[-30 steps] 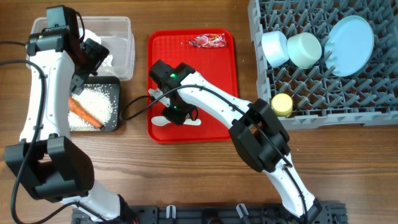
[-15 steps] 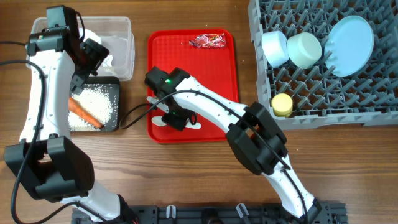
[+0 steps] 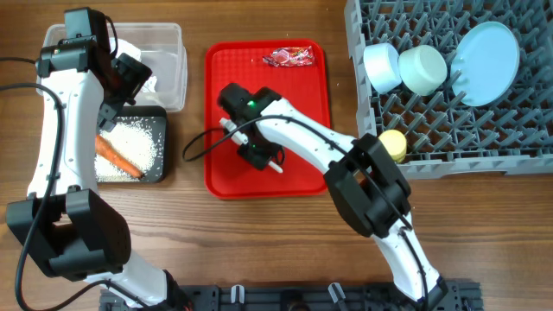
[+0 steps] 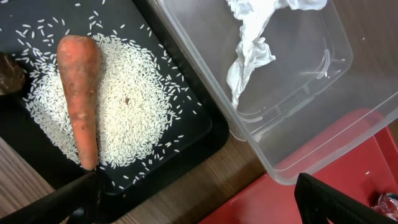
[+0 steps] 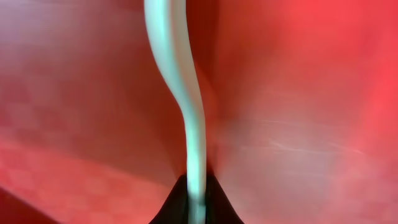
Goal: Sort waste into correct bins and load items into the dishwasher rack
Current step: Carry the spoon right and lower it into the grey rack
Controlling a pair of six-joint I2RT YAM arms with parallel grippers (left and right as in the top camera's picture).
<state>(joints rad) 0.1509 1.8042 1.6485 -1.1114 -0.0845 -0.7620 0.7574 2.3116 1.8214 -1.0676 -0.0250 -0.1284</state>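
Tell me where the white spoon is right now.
In the right wrist view the white spoon is pinched in the right hand, over the red tray, left of the dishwasher rack.

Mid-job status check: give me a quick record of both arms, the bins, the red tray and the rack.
left gripper: open, empty, above the bins
right gripper: fingers shut on spoon, over red tray
tub: tissue
black tray: carrot, rice
red tray: wrapper not yet binned
rack: plate, two bowls, cup
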